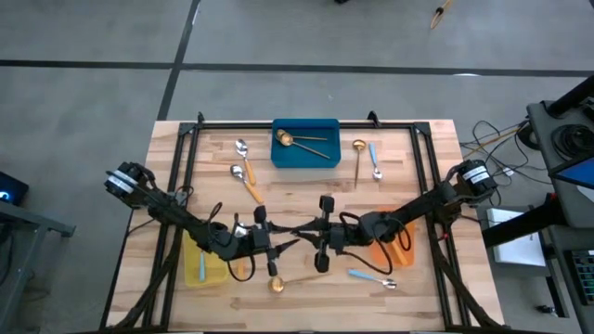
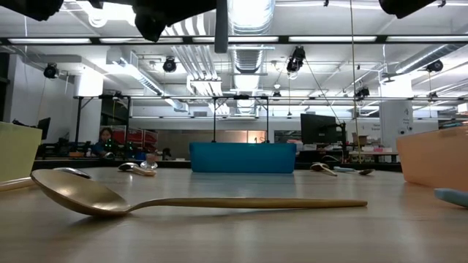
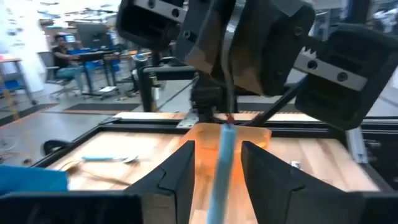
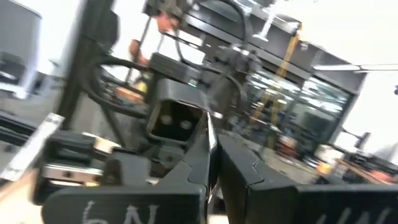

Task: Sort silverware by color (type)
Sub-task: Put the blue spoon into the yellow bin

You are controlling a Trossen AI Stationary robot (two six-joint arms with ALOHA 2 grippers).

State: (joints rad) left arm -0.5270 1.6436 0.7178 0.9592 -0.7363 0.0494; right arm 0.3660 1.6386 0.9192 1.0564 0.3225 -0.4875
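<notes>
A: Wooden table point(image 1: 306, 199) with black rails, grey floor around it. Blue bin point(image 1: 305, 144) at the far edge holds two gold spoons point(image 1: 299, 141).

B: Other bins?

A: Yellow bin point(image 1: 204, 262) under the left arm, orange bin point(image 1: 391, 250) under the right arm.

B: Grippers?

A: Both meet over the table's middle, facing each other. Left gripper point(image 3: 216, 168) has its fingers narrowly apart with a blue-handled spoon point(image 3: 222, 163) between them, handle running lengthwise. Whether the pads press on it, cannot tell.

B: Right one?

A: Right gripper point(image 4: 213, 163) has fingers pressed together on a thin bright strip at its tip. What that strip is, cannot tell.

B: Loose silverware?

A: One gold spoon point(image 1: 290, 282) near the front edge, just ahead of the grippers; the low view shows it lying flat, bowl to the left. Another blue-handled spoon point(image 1: 373, 279) lies beside it to the right. Two orange-handled spoons point(image 1: 245, 174) sit left of the blue bin. One gold spoon point(image 1: 358, 158) and one blue-handled spoon point(image 1: 374, 160) lie right of that bin.
</notes>
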